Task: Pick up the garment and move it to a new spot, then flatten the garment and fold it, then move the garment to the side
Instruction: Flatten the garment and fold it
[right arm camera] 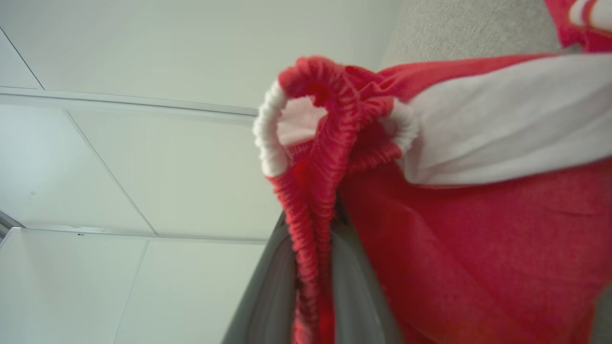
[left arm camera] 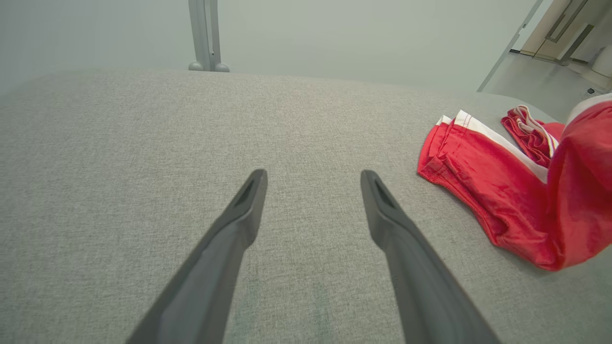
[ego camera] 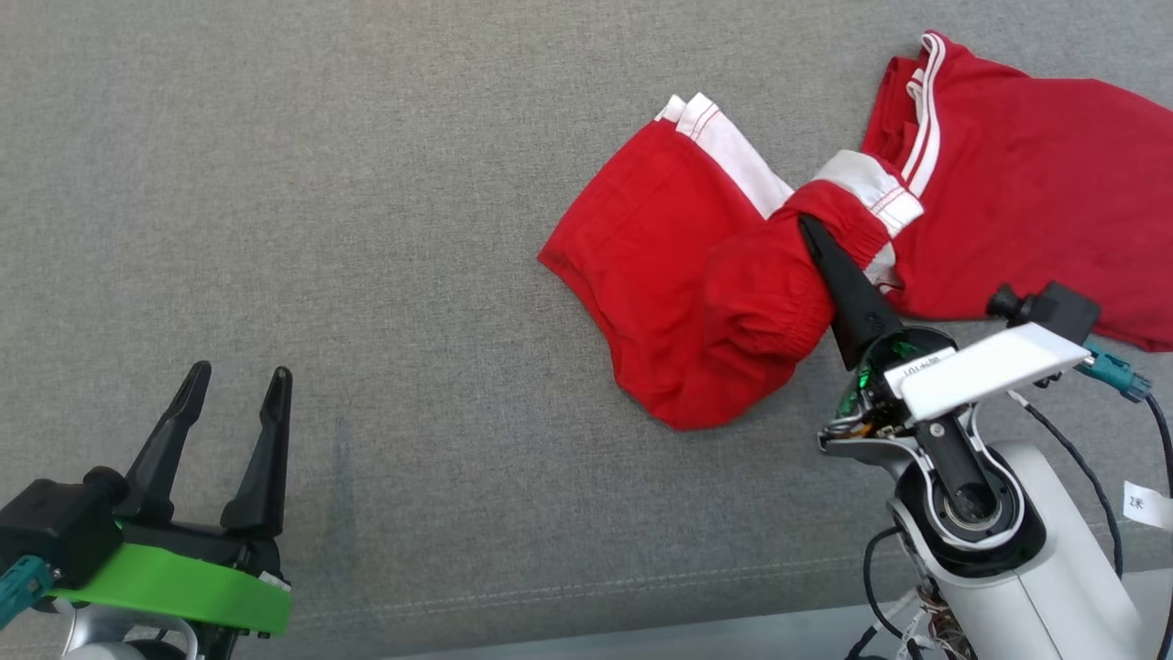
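Your right gripper (ego camera: 811,234) pinched the red, white-striped cloth shorts (ego camera: 678,275) by their elastic waistband (right arm camera: 306,200), holding that edge raised off the grey fabric surface (ego camera: 367,229), likely for folding. Your left gripper (ego camera: 240,378) hovered spread and empty, well apart.

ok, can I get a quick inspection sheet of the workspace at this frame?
surface: grey fabric top, flat.
job's things: red shorts, crumpled, waistband lifted off the surface.
clutter: second red garment with white stripes, right beside the shorts.
grippers: left gripper open over bare fabric; right gripper shut on the shorts' elastic waistband.
cables: black cables hang loose by the right wrist.
surroundings: grey post and pale wall beyond the far edge.
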Robot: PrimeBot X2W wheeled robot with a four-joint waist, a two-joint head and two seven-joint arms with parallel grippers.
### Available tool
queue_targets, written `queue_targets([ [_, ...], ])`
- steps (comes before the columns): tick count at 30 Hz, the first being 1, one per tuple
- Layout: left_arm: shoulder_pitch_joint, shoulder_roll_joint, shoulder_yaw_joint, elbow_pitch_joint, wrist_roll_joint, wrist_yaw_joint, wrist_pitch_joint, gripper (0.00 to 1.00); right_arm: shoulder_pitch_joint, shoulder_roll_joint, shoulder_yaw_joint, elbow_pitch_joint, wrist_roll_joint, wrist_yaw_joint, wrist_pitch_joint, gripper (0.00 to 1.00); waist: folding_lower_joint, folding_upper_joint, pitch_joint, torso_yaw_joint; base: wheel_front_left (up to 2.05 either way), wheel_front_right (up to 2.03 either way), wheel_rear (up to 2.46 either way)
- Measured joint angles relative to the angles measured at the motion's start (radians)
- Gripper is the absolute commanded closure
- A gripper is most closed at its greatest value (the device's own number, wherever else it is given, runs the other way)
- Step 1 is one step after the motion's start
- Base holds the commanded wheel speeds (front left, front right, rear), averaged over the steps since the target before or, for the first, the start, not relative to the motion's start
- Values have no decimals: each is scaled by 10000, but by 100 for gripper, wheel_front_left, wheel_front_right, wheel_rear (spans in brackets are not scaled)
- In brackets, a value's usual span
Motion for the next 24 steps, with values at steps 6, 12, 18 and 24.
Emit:
queue_targets([
  [6,-191,-54,-161,48,0,-17,56,0,-578,31,169,665,19,-100,-232,100,0,0,67,194,0,0,0],
  [12,-352,-261,-242,75,0,-19,56,0,-1044,33,456,1126,81,-192,-349,49,0,0,121,379,0,0,0],
  [18,-376,-364,-265,236,-2,-84,-6,0,-1590,15,602,1682,199,-267,-579,0,0,0,149,576,0,0,0],
  [24,-421,-449,-351,408,-2,-102,-15,0,-2118,2,817,2088,445,-270,-872,0,0,0,110,693,0,0,0],
])
